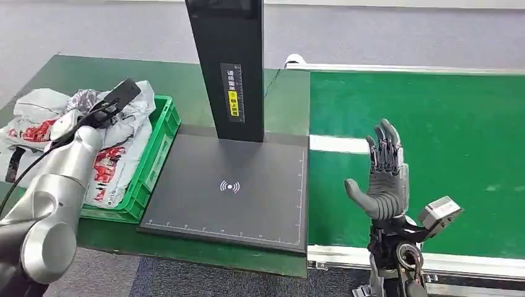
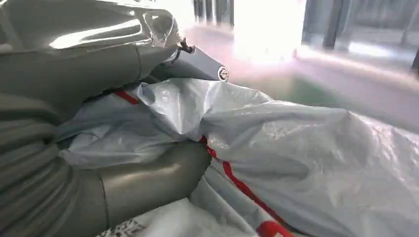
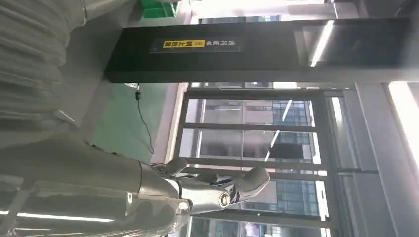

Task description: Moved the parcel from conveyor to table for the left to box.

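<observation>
The left robot hand [image 1: 93, 117] sits on top of the grey-and-red parcel [image 1: 121, 164], which it holds over the green crate [image 1: 162, 133] at the far left of the green worktop [image 1: 186, 83], beside the black scanner pad [image 1: 229, 185]. In the left wrist view its thumb [image 2: 148, 177] and fingers [image 2: 108, 29] lie against the crumpled plastic of the parcel [image 2: 296, 148], apparently gripping a fold, though the grip itself is partly hidden. The parcel's long axis runs roughly away from the robot along the crate, and the left arm is plainly the nearer one. Across the scanner's black post [image 1: 229, 62], the right robot hand [image 1: 384, 176] stands upright over the green conveyor belt [image 1: 433, 111], palm turned inward, fingers apart and holding nothing, well apart from the parcel. By the look of it, the parcel is already held and the next move is the left hand's lowering of it into the crate.
</observation>
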{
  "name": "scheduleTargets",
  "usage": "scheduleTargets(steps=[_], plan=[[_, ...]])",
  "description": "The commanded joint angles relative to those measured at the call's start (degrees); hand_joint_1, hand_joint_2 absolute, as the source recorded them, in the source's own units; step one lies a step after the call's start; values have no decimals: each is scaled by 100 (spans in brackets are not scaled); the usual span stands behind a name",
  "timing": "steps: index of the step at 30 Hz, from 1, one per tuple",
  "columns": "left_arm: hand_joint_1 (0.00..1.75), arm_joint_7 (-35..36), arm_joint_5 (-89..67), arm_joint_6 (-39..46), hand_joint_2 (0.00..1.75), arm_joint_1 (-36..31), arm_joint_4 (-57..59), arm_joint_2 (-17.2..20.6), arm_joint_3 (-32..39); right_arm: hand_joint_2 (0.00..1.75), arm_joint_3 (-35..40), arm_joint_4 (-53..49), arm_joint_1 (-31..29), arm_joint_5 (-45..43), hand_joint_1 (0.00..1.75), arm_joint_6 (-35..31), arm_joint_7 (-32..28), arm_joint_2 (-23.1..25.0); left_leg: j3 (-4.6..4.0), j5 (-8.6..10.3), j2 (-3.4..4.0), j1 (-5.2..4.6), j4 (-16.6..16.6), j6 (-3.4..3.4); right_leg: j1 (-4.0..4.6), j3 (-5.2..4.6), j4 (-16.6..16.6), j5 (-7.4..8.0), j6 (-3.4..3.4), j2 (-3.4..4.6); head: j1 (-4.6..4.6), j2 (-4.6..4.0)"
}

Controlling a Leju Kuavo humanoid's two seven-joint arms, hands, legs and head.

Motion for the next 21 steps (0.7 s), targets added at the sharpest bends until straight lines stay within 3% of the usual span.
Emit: scheduleTargets(steps=[1,8,15,16,17,21], plan=[[175,-286,397,-763,175,-256,925,-55,701,175,-99,136,21,-22,0,-71,6,-75,2,1,-5,-1,-1,2,-1,2,-2,1,1,1,-2,0],[175,-789,806,-1189,175,221,939,-159,848,175,-166,-22,157,-22,0,-105,28,26,17,3,-8,-5,-14,3,-6,15,-10,1,3,1,-2,0],[175,-522,597,-928,175,418,950,-223,587,175,-257,-222,134,38,0,-108,174,67,12,4,-7,-8,-11,3,-9,9,-6,1,3,1,-2,0],[113,-484,530,-904,175,405,952,-226,519,175,-274,-241,131,32,0,-103,194,64,9,2,-5,-5,-7,2,-6,8,-4,0,2,1,-2,0],[0,-505,434,-757,175,408,885,-225,421,175,-307,-288,158,27,0,-98,202,66,12,5,-8,-6,-11,3,-7,11,-8,2,3,0,-2,0],[0,-801,506,556,175,444,603,-300,482,175,-378,-494,352,18,0,-83,215,83,11,4,-13,-4,-10,2,-5,12,-7,0,3,-6,-2,0]])
